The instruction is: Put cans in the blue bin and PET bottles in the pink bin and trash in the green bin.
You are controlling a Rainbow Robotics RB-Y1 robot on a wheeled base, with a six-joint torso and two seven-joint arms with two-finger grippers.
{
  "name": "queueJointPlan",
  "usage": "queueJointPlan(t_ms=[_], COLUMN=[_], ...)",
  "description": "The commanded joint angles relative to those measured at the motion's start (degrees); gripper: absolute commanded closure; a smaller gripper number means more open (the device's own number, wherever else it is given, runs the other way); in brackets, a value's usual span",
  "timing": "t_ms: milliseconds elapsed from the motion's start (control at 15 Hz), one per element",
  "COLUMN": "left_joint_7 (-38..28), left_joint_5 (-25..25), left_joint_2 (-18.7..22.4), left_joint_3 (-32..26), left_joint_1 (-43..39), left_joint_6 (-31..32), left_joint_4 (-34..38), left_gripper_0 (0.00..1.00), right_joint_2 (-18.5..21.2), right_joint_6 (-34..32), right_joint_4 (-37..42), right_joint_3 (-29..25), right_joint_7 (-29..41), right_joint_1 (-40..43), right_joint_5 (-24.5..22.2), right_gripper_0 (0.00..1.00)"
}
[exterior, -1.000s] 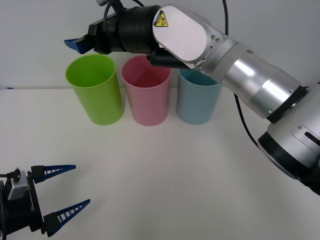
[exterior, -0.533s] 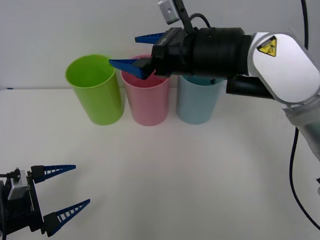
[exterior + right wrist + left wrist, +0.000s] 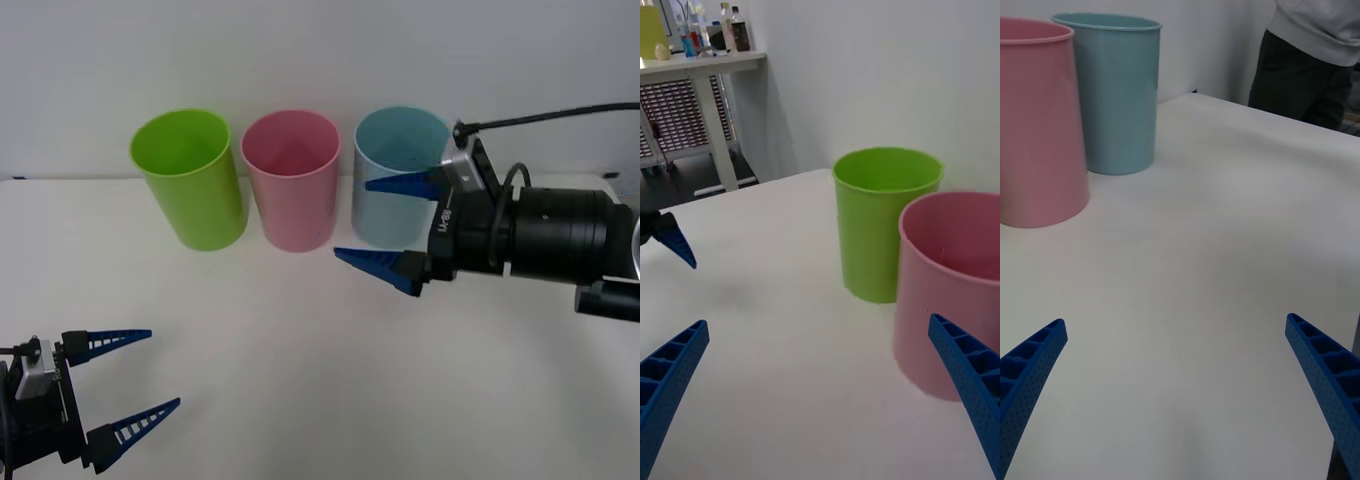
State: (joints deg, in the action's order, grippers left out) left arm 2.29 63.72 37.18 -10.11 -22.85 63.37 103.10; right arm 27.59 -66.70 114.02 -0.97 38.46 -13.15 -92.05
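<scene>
Front view: right gripper point(image 3: 385, 227) gapes wide, empty, before the blue bin point(image 3: 395, 175); left gripper point(image 3: 125, 385) open, empty, low at the table's near-left corner

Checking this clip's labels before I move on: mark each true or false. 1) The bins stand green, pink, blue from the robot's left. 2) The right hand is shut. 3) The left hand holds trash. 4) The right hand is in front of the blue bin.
1) True: green bin, pink bin, blue bin.
2) False: the right hand is open and empty.
3) False: the left hand is open and empty, low at the table's near left.
4) True.
</scene>
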Motion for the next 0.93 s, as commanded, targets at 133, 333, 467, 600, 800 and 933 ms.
queueJointPlan(t_ms=[133,333,467,600,800,933], left_joint_7=[0.0,0.0,0.0,0.0,0.0,0.0], left_joint_5=[0.0,0.0,0.0,0.0,0.0,0.0], left_joint_2=[0.0,0.0,0.0,0.0,0.0,0.0], left_joint_3=[0.0,0.0,0.0,0.0,0.0,0.0], left_joint_1=[0.0,0.0,0.0,0.0,0.0,0.0], left_joint_6=[0.0,0.0,0.0,0.0,0.0,0.0], left_joint_4=[0.0,0.0,0.0,0.0,0.0,0.0], left_gripper_0=[0.00,0.00,0.00,0.00,0.00,0.00], right_joint_2=[-2.0,-2.8,-2.8,-2.8,-2.8,-2.8], right_joint_6=[-3.7,-3.9,-4.0,-6.7,-11.5,-11.8], right_joint_4=[0.9,0.9,0.9,0.9,0.9,0.9], right_joint_3=[-4.7,-6.4,-7.2,-8.4,-12.0,-12.3], right_joint_7=[-9.8,-16.5,-19.3,-19.8,-20.2,-20.4], right_joint_1=[9.5,15.2,18.3,20.1,20.9,21.4], right_joint_5=[0.2,0.5,0.6,0.3,-1.9,-3.2], right_gripper_0=[0.00,0.00,0.00,0.00,0.00,0.00])
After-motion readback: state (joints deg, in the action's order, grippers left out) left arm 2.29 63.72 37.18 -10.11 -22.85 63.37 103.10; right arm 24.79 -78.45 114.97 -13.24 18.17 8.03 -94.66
